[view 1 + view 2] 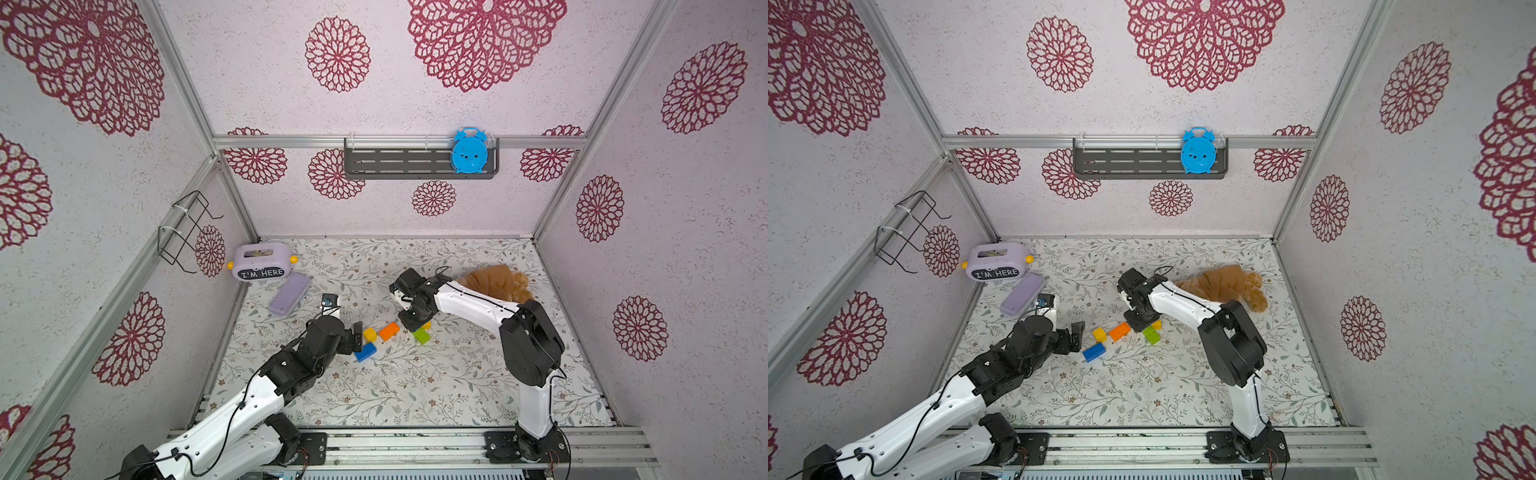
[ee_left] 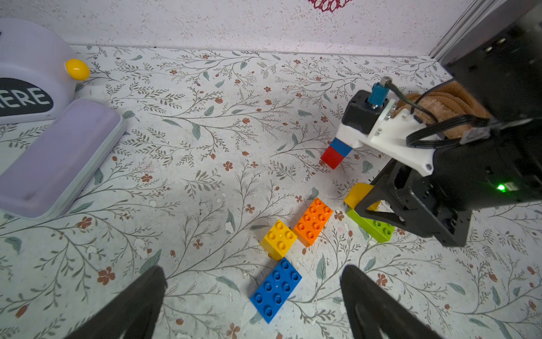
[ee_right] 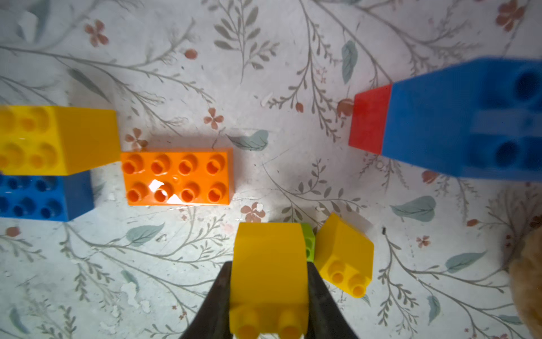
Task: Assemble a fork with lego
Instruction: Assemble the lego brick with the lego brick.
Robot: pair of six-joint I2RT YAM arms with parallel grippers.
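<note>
**Floral tabletop in a walled cell: yellow brick being clamped over the green one**

The floral-print table (image 1: 415,395) is sitting inside walls printed with red rosettes. Clock directions are being read in the top views, with 12 at the back wall.

The lego (image 1: 389,331) is lying as loose parts near the table centre, and the fork is not yet joined up. The right gripper (image 3: 269,265) is squeezing a yellow brick (image 3: 268,249) between both fingers (image 3: 218,293). This brick is sitting over one end of the lime green brick (image 2: 379,230); I cannot tell whether the two are pressed together. A second yellow brick (image 3: 344,258) is lying tipped on its side just beside them. A red-and-blue stack (image 2: 336,152) is resting nearby, partly hidden behind the right wrist.

From the green brick, the orange brick (image 1: 1120,331) is lying at 9 o'clock, near but apart. A square yellow brick (image 1: 1099,333) is sitting just beside the orange one at 9 o'clock, and the blue brick (image 1: 1094,351) at 7 o'clock.

The left gripper (image 2: 253,273) is hovering at 9 o'clock of those bricks, with its fingers spread wide and holding nothing.

Further out:
- A brown plush toy (image 1: 494,282) is lying at 2 o'clock.
- A lilac box reading "I'M HERE" (image 1: 262,262) is standing at 10 o'clock, with a flat lilac piece (image 1: 289,294) beside it.
- A blue alarm clock (image 1: 469,151) is standing on a dark shelf (image 1: 395,162) at 12.
- A wire rack (image 1: 187,232) is hanging on the wall at 9.
</note>
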